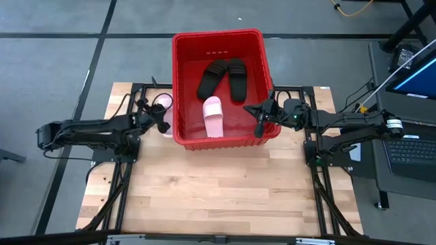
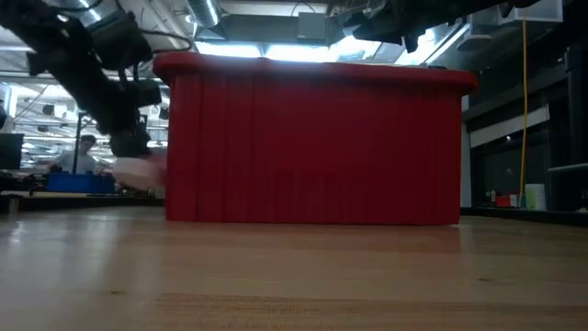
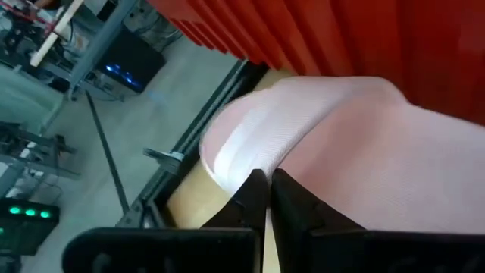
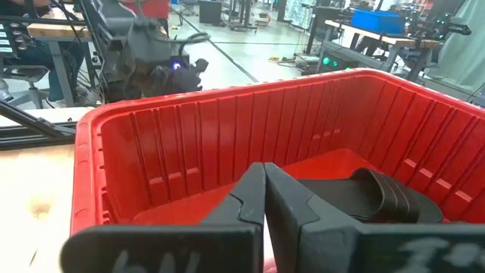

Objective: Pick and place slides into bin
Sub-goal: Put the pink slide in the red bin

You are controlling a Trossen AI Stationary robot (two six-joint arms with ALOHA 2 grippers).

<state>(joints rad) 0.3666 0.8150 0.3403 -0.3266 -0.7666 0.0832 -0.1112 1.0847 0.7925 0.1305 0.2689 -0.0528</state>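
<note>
The bin is sitting at the far middle of the wooden table. Inside it are lying two black slides side by side toward the far wall, and one pink slide nearer the front wall.

The second pink slide is lifted off the table just outside the bin's left wall. The left gripper is holding this slide. In the left wrist view the pink slide is filling the middle and lower right of the frame, with the red ribbed wall right beside it. The left fingers are pressing almost together with only a thin slit between them, tips touching the strap; they are pinching the material. In the low view the slide is showing as a pale blur just left of the bin, under the left arm.

The right gripper is hovering at the bin's right front corner, above the rim. Its fingers are drawn fully together, holding nothing. One black slide is showing in the bin beyond them.
</note>
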